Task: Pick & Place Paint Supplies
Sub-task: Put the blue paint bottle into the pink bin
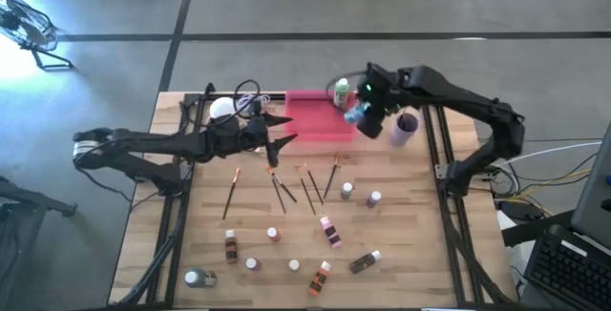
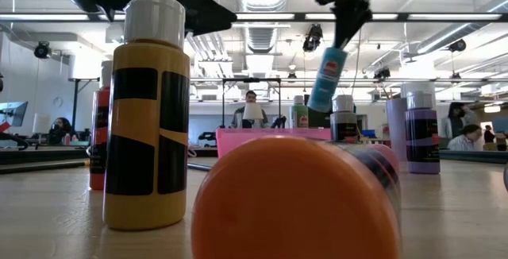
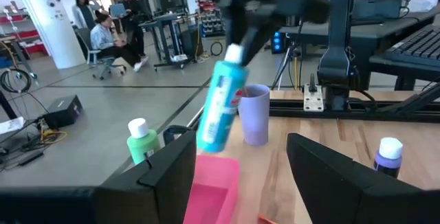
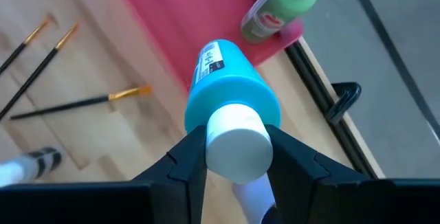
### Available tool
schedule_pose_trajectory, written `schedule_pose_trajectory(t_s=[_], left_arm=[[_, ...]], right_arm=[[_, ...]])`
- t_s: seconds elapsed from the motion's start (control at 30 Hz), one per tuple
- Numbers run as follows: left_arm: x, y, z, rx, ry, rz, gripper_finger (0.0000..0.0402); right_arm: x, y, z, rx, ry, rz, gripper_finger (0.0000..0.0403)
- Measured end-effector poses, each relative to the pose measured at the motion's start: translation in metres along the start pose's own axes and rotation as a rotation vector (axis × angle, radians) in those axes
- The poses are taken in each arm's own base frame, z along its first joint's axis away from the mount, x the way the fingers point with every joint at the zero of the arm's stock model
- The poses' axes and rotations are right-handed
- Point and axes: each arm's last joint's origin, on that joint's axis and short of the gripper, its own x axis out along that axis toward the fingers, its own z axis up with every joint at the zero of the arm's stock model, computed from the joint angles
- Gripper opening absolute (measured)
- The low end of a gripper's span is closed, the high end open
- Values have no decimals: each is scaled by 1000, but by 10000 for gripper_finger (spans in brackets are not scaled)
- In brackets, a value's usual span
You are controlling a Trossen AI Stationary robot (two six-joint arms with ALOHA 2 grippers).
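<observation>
- The right gripper (image 4: pixel 234 157) is clamped on the white cap of the blue paint bottle (image 4: pixel 230 90), which hangs tilted in the air over the right end of the pink tray (image 1: pixel 315 115), at the table's far edge. The hold is on the cap alone, so the body could swing or slip out as it comes down.
- The green paint bottle (image 4: pixel 278 7) already stands at the tray's far right corner. A tilted blue bottle set down close beside it could knock it over, or off the table's far edge just behind.
- A lilac cup (image 3: pixel 254 114) stands on the table just right of the tray; the arm could clip it in pulling away.
- The left gripper (image 3: pixel 237 176) hovers over the tray's left end with its fingers apart and nothing between them. Both arms near one tray risks a bump.
- Paintbrushes (image 1: pixel 305 185) lie mid-table and small bottles (image 1: pixel 329 230) are scattered toward the near edge. One orange bottle (image 2: pixel 298 199) seems to lie on its side, though the view there is poor, and might roll if nudged.
</observation>
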Motion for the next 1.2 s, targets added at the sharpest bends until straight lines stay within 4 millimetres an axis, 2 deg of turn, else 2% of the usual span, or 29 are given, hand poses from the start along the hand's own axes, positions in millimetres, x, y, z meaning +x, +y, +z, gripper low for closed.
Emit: schedule_pose_trajectory(t_s=[0.2, 0.43, 0.7, 1.2], left_arm=[[-1, 0, 0, 0, 4, -1, 234], [-1, 0, 0, 2, 9, -2, 234], [-1, 0, -1, 11, 9, -1, 234], [-2, 0, -1, 12, 12, -1, 234]], right_arm=[[31, -21, 28, -10, 61, 29, 116], [63, -38, 44, -17, 111, 47, 116], [93, -43, 51, -55, 162, 58, 116], [123, -52, 56, -63, 195, 60, 118]])
